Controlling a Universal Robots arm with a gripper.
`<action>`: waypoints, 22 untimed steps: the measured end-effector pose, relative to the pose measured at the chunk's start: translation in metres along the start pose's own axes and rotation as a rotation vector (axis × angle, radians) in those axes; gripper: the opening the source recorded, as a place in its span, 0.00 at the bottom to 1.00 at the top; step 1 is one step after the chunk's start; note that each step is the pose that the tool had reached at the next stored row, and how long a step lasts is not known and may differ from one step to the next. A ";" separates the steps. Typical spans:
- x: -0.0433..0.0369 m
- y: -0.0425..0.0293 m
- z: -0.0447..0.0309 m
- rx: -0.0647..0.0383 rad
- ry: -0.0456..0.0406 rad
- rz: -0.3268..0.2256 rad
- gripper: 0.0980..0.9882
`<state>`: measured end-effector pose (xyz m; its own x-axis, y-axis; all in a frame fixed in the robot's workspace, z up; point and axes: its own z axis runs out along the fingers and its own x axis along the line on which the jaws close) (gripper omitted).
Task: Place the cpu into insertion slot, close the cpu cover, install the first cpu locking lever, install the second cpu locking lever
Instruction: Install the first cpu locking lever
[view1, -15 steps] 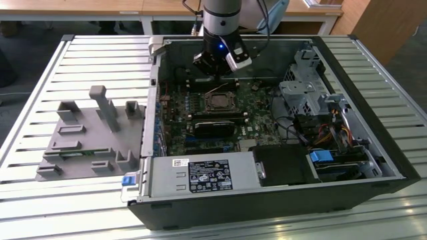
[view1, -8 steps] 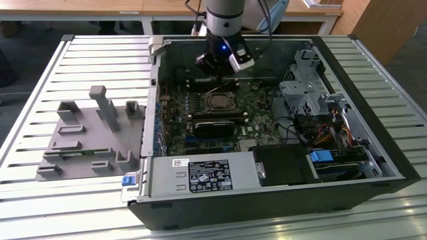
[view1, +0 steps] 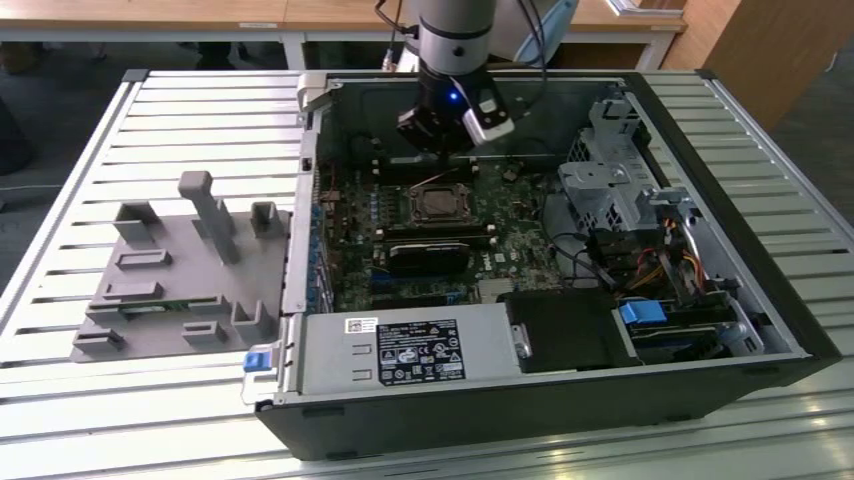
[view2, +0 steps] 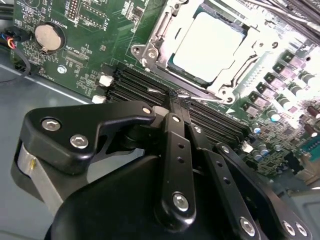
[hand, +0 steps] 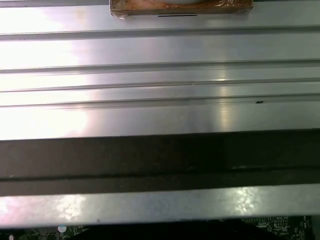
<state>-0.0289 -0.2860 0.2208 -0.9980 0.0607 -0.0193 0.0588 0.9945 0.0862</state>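
Silver metal slats make up the desk (view1: 160, 120) where an open computer case (view1: 747, 330) lies on its side, green circuit board (view1: 521, 250) facing up. Near the middle of the exterior view sits the insertion slot (view1: 439, 203), and the second wrist view shows the cpu (view2: 207, 42) already lying in it at upper right, its pale face bright under the light. The cpu cover (view2: 150, 47) frames the chip, folded down around it. The arm hangs at the top centre of the exterior view, its black pincer (view1: 441, 135) above the board just behind the socket. In the second wrist view the pincer's fingers (view2: 175, 130) are pressed together, holding nothing. A grey moulded fixture (view1: 180, 270) rests on the desk at left.
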 end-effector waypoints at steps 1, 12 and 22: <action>-0.0009 0.0001 0.0006 0.000 0.0000 0.000 0.01; -0.0077 -0.0003 0.0114 0.000 0.0000 0.000 0.01; -0.0101 -0.0006 0.0163 0.000 0.0000 0.000 0.01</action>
<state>-0.0185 -0.2858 0.2046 -0.9980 0.0608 -0.0192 0.0589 0.9945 0.0862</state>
